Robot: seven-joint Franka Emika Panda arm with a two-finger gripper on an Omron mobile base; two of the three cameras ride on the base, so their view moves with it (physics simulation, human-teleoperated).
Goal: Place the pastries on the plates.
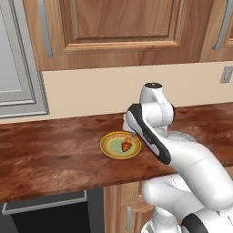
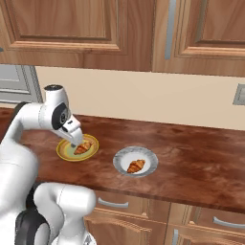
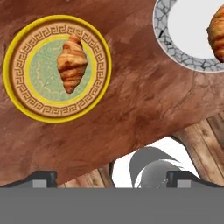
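**Both pastries plated; hand empty above the yellow plate**

I see one small golden-brown ridged croissant lying in the pale green centre of the round yellow-rimmed plate, and the second golden-brown croissant lying on the round grey-white plate with the crackled rim. The two plates sit near each other on the dark reddish-brown wooden surface, close to its front edge.

My hand hangs over the yellow plate with its fingers spread wide and nothing between them.

I judge the placing step done for both pastries, so the task looks complete. The next move calls only for lifting the hand straight up and away, without brushing the croissant beneath it or nudging the plate.
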